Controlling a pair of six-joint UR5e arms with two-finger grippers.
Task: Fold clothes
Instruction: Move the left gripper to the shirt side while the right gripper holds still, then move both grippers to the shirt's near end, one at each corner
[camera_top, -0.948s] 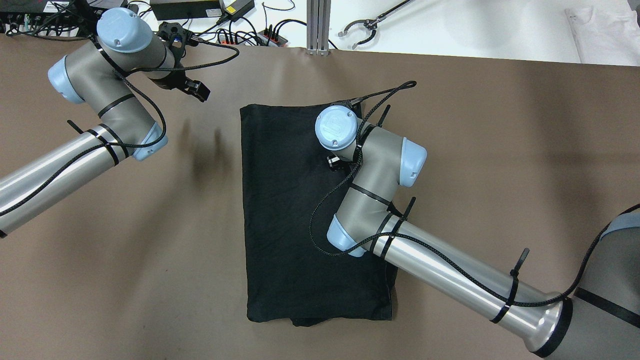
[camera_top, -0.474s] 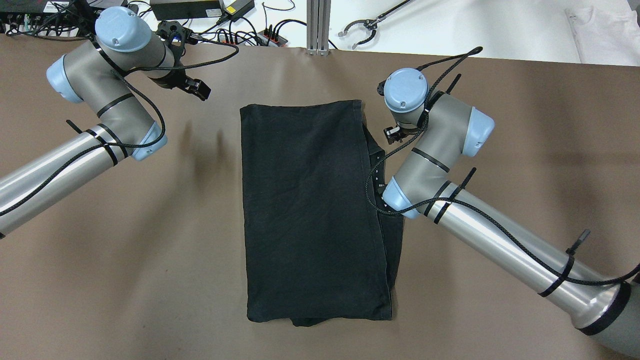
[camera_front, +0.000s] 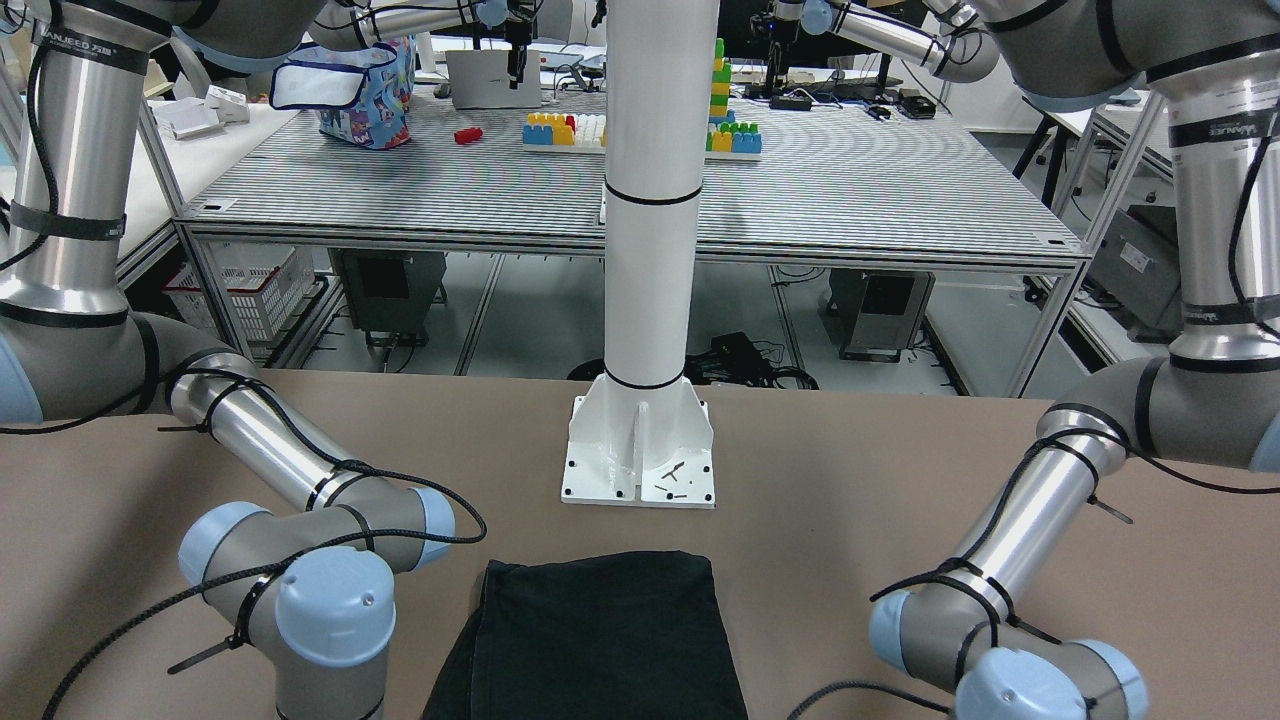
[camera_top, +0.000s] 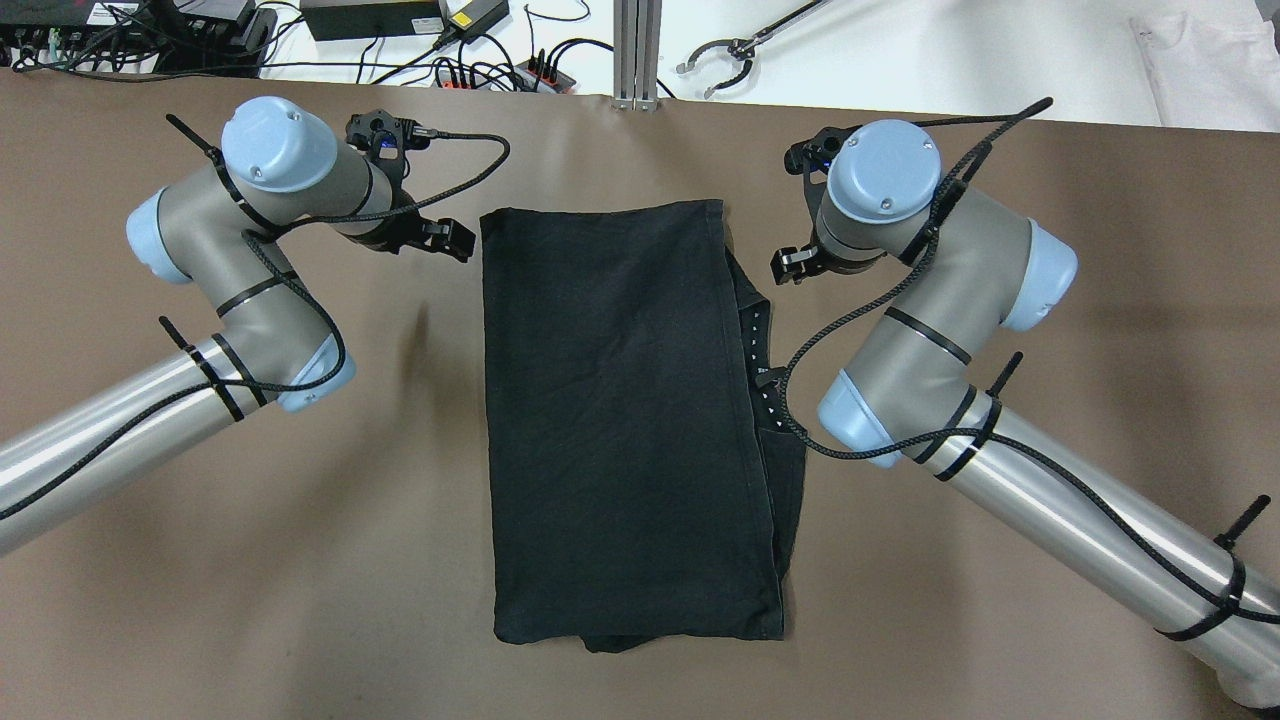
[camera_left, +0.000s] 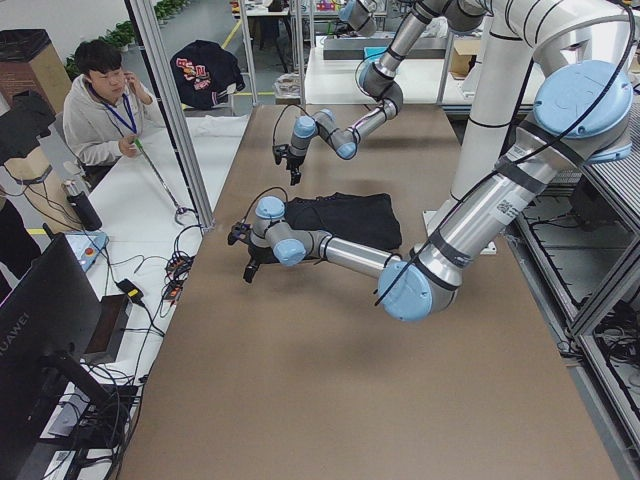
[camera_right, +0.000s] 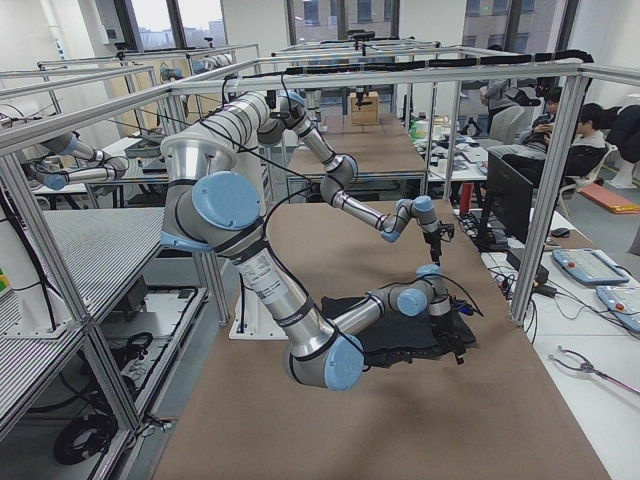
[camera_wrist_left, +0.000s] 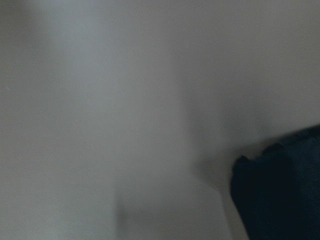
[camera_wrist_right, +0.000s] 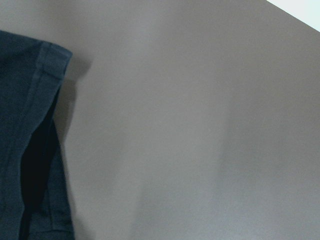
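The black cloth (camera_top: 620, 420) lies flat at the middle of the brown matte table (camera_top: 300, 560). It is folded into a tall rectangle with its long sides running near to far. Its weave is thin and dull, with soft creases across the top layer. Along the right long edge a lower layer shows in a narrow strip with a stitched hem and a row of small pale dots. A small dark lip also shows at the near edge.

The left gripper (camera_top: 447, 236), black and blocky, sits just beside the cloth's far left corner. How wide its jaws stand cannot be told. The right gripper (camera_top: 788, 266) sits near the far right corner, apart from the cloth edge, and its opening cannot be told either. Neither wrist view shows any fingers, only a dark cloth corner on bare table.

Behind the cloth's near end, the smooth round white pillar (camera_front: 645, 200) stands on a square base plate (camera_front: 600, 470) narrower than the cloth.
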